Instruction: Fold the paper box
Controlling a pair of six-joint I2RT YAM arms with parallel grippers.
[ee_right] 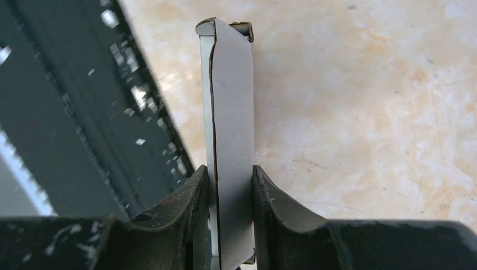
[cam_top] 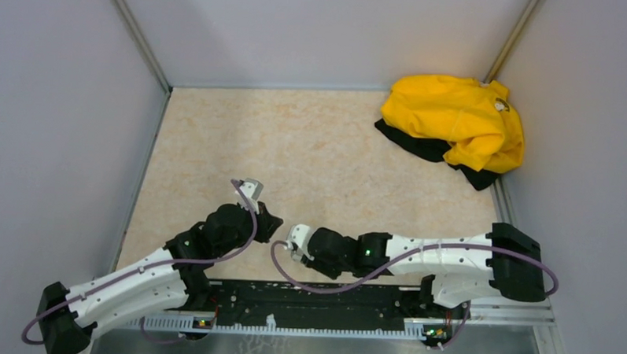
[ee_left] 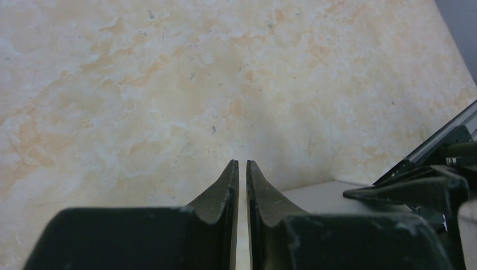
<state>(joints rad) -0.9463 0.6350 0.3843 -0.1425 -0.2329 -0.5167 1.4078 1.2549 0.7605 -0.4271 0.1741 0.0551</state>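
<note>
The paper box point(ee_right: 230, 101) is a flat pale grey-white pack held edge-on between the fingers of my right gripper point(ee_right: 230, 169), which is shut on it just above the marbled tabletop. From above, the box point(cam_top: 298, 238) is hidden beneath the right gripper point(cam_top: 308, 246), near the table's front edge. My left gripper point(cam_top: 275, 225) sits just left of it. In the left wrist view, the left gripper point(ee_left: 242, 163) has its jaws almost together with nothing between them. The box's flat face point(ee_left: 332, 194) lies to its right, under a dark right finger point(ee_left: 416, 188).
A crumpled yellow garment point(cam_top: 454, 119) over dark cloth lies at the back right corner. The black base rail point(cam_top: 306, 299) runs along the near edge, close beside the held box point(ee_right: 67, 112). Grey walls close in the table on three sides.
</note>
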